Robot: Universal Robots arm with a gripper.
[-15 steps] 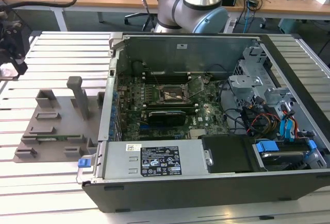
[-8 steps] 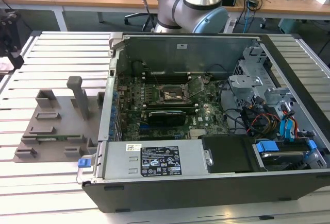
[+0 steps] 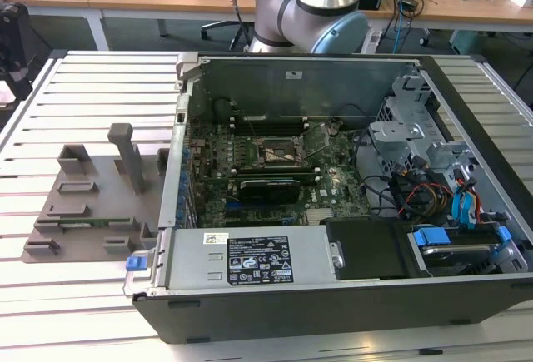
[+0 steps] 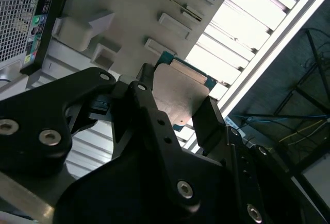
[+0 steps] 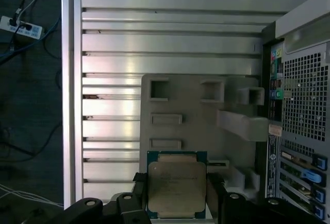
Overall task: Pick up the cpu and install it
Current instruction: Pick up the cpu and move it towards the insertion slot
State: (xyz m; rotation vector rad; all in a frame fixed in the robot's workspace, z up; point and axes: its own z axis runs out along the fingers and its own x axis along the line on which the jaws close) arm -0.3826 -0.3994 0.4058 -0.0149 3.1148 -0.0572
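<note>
Jaws clenched on the cpu (image 5: 177, 187) by two opposite edges, seen in both wrist views; chip held over the grey fixture (image 5: 196, 110) on the desk (image 5: 170, 44), beside the open case (image 3: 333, 212); risk: thin edge grip, so a tilt or slip could misseat it in the socket (image 3: 279, 152).

Grey slotted fixture (image 3: 92, 204) beside open computer case (image 3: 333, 308), slatted table (image 3: 92, 87).
</note>
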